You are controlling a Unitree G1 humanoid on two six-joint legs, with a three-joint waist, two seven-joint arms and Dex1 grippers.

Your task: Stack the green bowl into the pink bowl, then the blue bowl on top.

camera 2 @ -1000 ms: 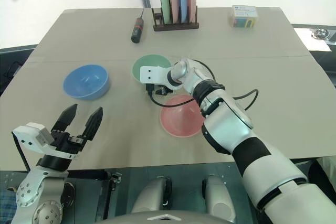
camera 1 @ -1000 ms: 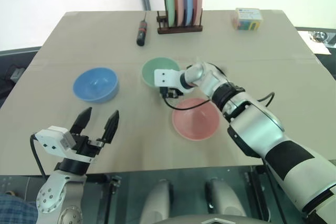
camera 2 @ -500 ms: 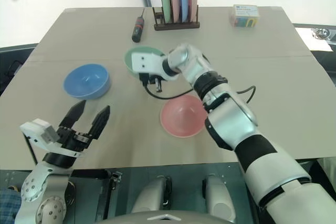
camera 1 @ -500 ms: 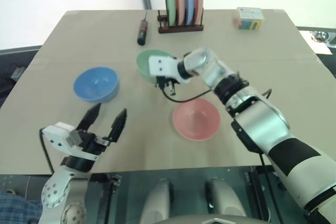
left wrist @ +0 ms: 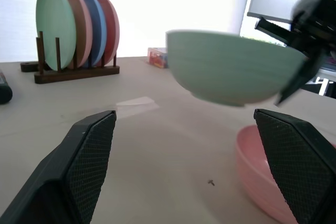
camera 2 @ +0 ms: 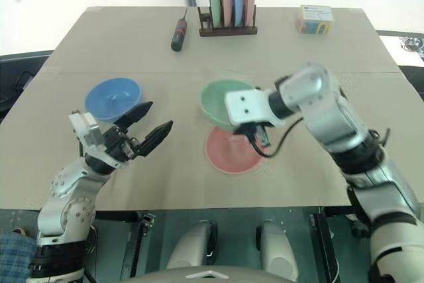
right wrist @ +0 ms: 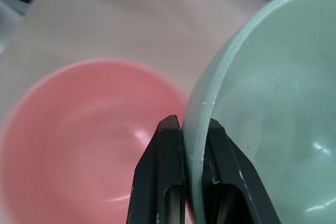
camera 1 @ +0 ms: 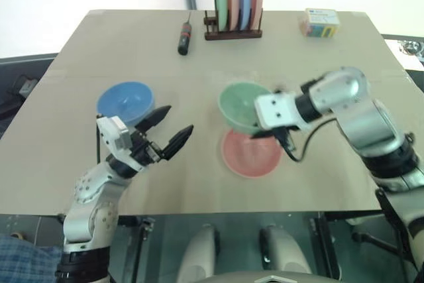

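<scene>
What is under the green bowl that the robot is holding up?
The green bowl hangs in the air, pinched at its rim by the right gripper. Below it are bare table and the pink bowl, whose far part it covers.

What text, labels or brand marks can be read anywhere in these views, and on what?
No text can be read.
Small box at the table's far right: coloured print on its side, too small to read.
Screwdriver: no marking can be made out.
Green bowl, pink bowl, blue bowl and the plates in the rack: plain, no lettering visible.
</scene>
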